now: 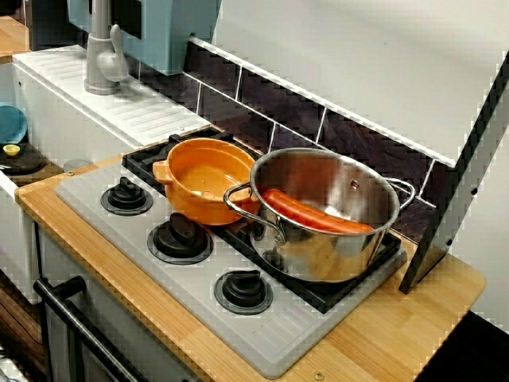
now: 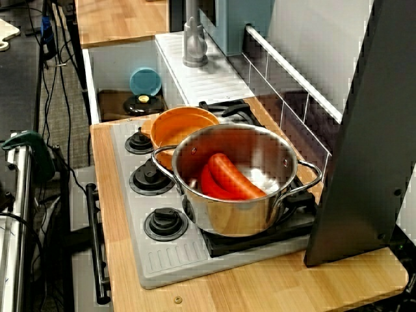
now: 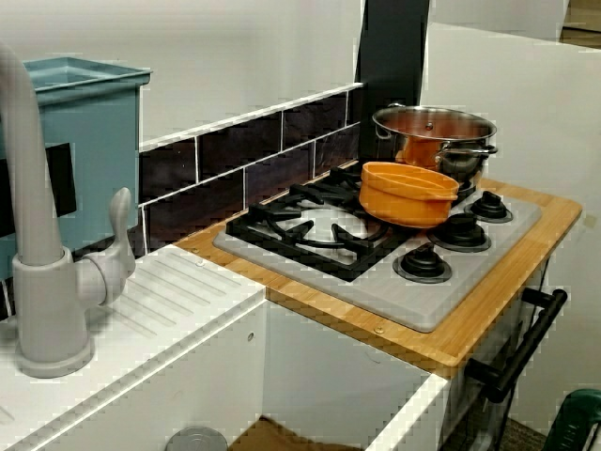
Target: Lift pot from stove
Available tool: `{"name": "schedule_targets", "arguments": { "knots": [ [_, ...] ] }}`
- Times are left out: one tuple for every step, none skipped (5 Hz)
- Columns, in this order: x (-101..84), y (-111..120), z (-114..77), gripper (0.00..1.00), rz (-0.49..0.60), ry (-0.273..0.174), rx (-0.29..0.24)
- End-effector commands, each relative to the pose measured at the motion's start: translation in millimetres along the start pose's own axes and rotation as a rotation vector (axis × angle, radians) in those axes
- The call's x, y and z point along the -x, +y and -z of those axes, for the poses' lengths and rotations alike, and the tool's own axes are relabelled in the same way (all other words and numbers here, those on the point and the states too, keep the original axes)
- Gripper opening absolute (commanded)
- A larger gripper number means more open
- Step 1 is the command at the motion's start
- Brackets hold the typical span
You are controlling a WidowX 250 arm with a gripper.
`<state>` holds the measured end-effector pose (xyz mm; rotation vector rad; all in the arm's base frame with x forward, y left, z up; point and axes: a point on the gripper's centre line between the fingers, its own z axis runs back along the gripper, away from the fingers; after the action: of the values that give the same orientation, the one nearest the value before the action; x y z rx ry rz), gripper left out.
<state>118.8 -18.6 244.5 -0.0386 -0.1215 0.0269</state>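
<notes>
1. No pincer or arm shows in any of the 3 views, so whether it is spread or pressed together cannot be told.
2. The orange pot [image 1: 208, 179] sits on the black burner grates of the stove [image 1: 183, 306], over the middle of the cooktop, just behind the row of knobs. It looks empty and upright, though in the side view it seems slightly tilted.
3. Its rim touches or nearly touches the steel pot [image 1: 324, 215], which stands on the grate at the stove's end farthest from the sink, next to a dark slanted panel [image 2: 364, 149].
4. The steel pot holds a red sausage [image 1: 314, 213] lying on its bottom, and its wire handle reaches toward the orange pot.
5. 3 black knobs [image 1: 180, 235] line the stove's front edge.
6. The stove is set in a wooden counter [image 1: 390, 334], backed by dark tiles [image 1: 278, 119].
7. Beyond the stove's other end are a white sink unit with a grey faucet [image 1: 103, 52] and a blue box [image 3: 80, 150].
</notes>
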Motion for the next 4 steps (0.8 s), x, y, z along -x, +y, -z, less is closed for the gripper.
{"name": "schedule_targets", "arguments": {
  "knots": [
    [0.0,0.0,0.0,1.0,0.0,0.0,0.0],
    [-9.1,-3.1,13.1,1.0,-0.001,-0.018,-0.026],
    [-23.3,-7.4,29.8,1.0,-0.024,-0.012,-0.074],
    [-42.2,-3.4,43.8,1.0,-0.07,-0.045,-0.092]
  ]
}}
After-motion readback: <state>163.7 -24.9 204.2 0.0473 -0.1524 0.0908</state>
